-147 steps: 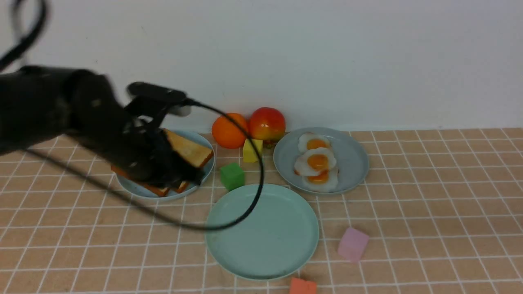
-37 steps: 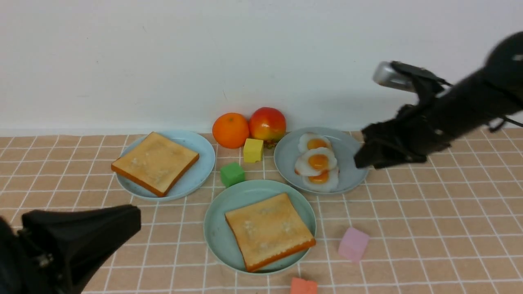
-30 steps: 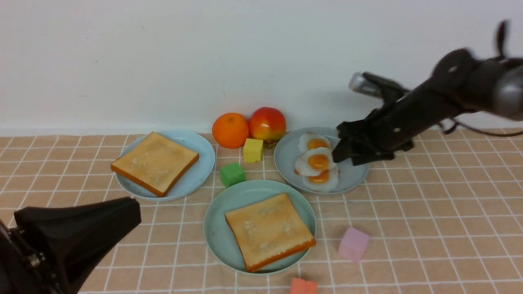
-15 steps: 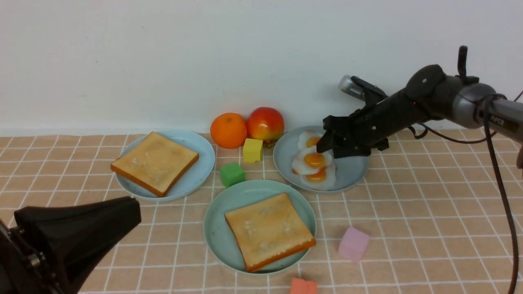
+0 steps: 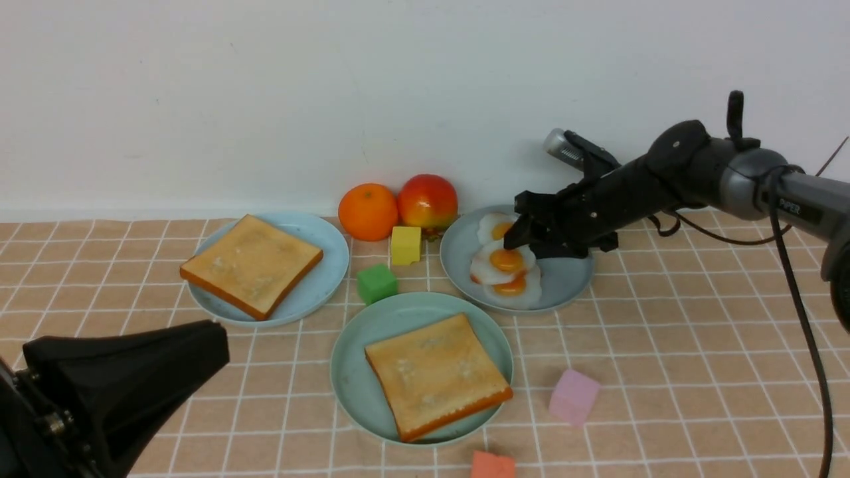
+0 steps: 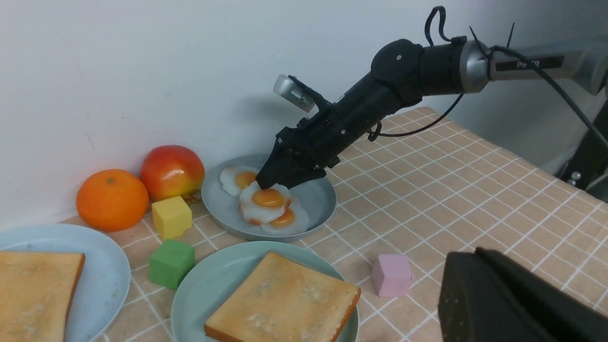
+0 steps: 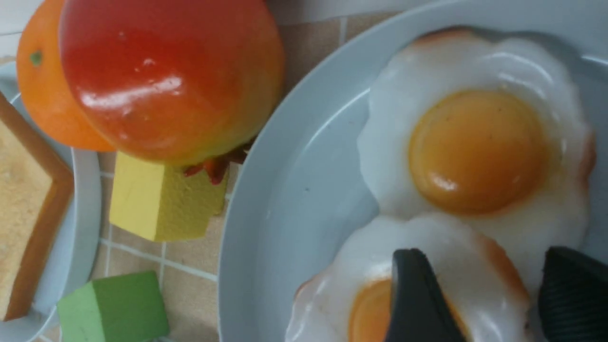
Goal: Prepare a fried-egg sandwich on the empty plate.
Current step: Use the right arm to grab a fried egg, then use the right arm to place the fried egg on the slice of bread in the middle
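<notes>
Our right claw (image 5: pixel 514 238) has come down onto the middle fried egg (image 5: pixel 506 261), fingers (image 7: pixel 413 294) apart around its edge. We think we pinch it next for the toast (image 5: pixel 435 375).

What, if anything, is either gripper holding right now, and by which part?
Nothing yet: the right gripper sits open astride the middle fried egg, over its white edge, and the left gripper is empty.

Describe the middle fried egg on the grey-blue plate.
The middle fried egg is glossy white with a domed orange yolk, seemingly plastic. It lies on the grey-blue plate, overlapping the far egg and the near egg. The right gripper, fingers apart, sits at its far edge, one finger over the yolk.
</notes>
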`<action>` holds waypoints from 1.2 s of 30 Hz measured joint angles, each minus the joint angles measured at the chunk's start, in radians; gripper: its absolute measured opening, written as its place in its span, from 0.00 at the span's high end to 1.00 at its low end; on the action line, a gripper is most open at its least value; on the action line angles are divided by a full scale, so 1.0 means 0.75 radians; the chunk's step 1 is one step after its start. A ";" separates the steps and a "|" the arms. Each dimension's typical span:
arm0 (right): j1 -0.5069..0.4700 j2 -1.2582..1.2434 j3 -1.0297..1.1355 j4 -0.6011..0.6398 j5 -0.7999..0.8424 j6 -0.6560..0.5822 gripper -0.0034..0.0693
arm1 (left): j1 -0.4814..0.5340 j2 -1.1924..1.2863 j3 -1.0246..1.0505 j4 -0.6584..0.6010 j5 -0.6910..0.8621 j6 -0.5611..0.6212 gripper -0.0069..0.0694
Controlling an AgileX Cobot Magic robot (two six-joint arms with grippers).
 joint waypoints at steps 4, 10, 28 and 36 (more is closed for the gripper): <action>-0.001 -0.004 0.000 0.009 0.002 -0.012 0.66 | 0.000 0.000 0.000 0.000 0.000 0.000 0.93; -0.015 -0.066 0.000 0.024 0.065 -0.014 0.85 | 0.000 0.000 0.000 -0.001 0.000 0.000 0.93; 0.117 -0.531 0.242 0.035 0.519 -0.029 0.85 | 0.000 0.000 0.000 0.092 0.410 0.000 0.92; 0.247 -0.507 0.538 0.117 0.232 -0.029 0.85 | 0.000 0.000 0.000 0.125 0.433 0.000 0.91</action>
